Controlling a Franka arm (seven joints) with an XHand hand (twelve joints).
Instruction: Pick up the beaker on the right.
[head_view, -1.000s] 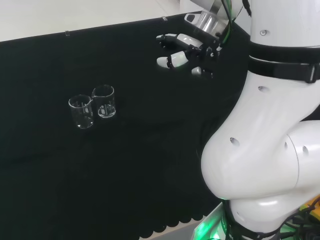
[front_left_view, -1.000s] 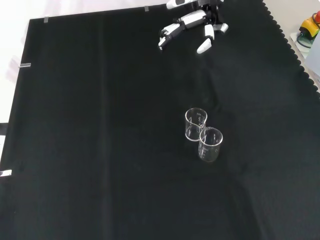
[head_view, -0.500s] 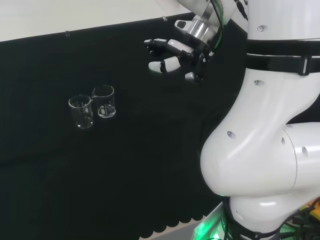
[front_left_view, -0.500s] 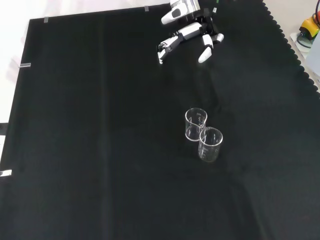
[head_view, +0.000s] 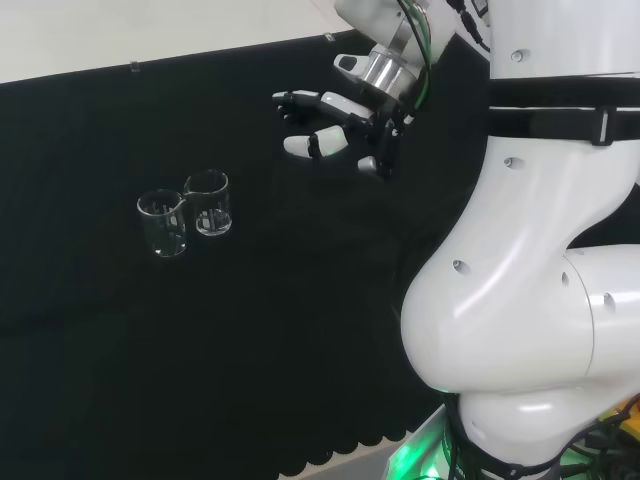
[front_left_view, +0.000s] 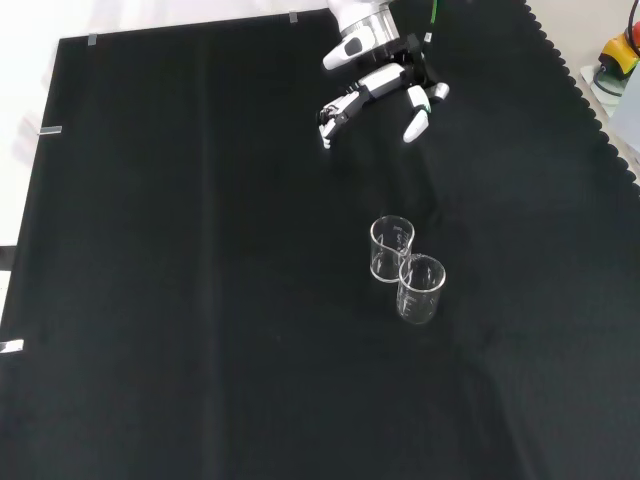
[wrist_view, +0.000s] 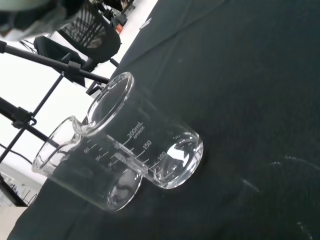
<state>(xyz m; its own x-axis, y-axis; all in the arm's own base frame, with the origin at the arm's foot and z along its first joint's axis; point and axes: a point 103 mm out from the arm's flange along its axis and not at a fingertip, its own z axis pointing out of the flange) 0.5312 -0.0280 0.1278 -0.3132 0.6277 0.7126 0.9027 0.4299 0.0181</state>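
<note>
Two clear glass beakers stand touching on the black cloth. In the head view one beaker (head_view: 163, 223) is on the left and the other beaker (head_view: 209, 203) on the right. In the front view the latter is the farther beaker (front_left_view: 391, 248) and the former the nearer beaker (front_left_view: 421, 289). Both look empty in the wrist view, one beaker (wrist_view: 145, 137) in front of the other beaker (wrist_view: 85, 167). The hand (head_view: 335, 125) hangs above the cloth, well to the right of the beakers in the head view, fingers spread and relaxed, holding nothing. The front view has the hand (front_left_view: 385, 85) beyond the beakers.
The black cloth (front_left_view: 200, 300) covers the bench. The arm's big white links (head_view: 540, 250) fill the head view's right side. Yellow and red items (front_left_view: 620, 55) sit off the cloth at the front view's right edge. Black tripod legs (wrist_view: 45, 65) stand behind the bench.
The hand has moved leftward in the head view, nearer in the front view, closing on the beakers. Its fingers stay spread. The beakers have not moved.
</note>
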